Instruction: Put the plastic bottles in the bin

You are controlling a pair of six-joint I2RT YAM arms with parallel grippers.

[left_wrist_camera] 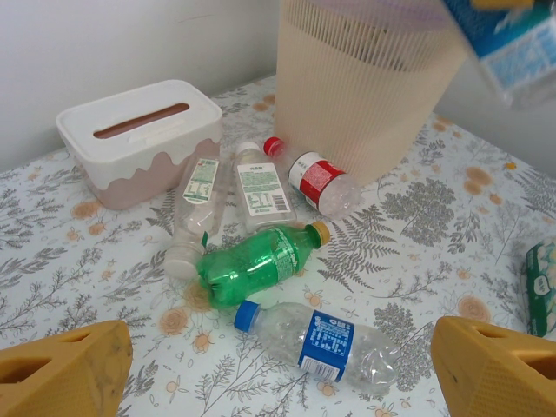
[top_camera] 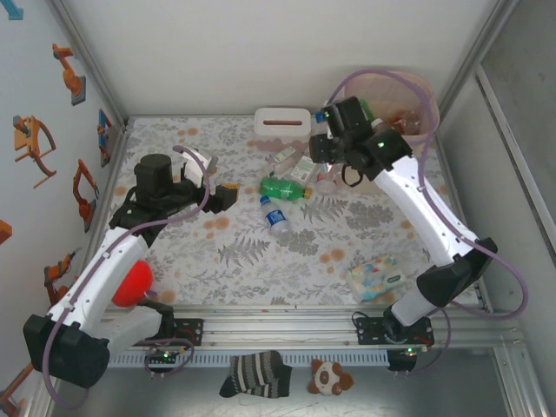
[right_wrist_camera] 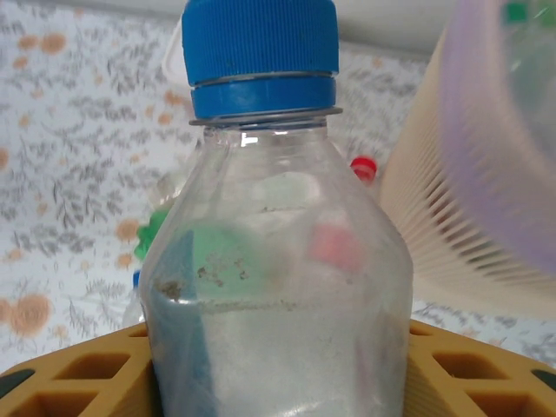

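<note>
Clear blue-capped bottle (right_wrist_camera: pixel 278 261) is sitting pinched in right gripper (right_wrist_camera: pixel 278 382) near bin (top_camera: pixel 427 102) | left gripper (top_camera: pixel 224 196) is hovering, spread wide | five bottles (left_wrist_camera: pixel 261 261) are lying by tissue box (left_wrist_camera: pixel 139 130)

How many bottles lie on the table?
5: two clear bottles beside the white box, a red-label bottle by the bin, a green bottle before those, a blue-cap bottle nearest. Others may hide behind the bin.
</note>
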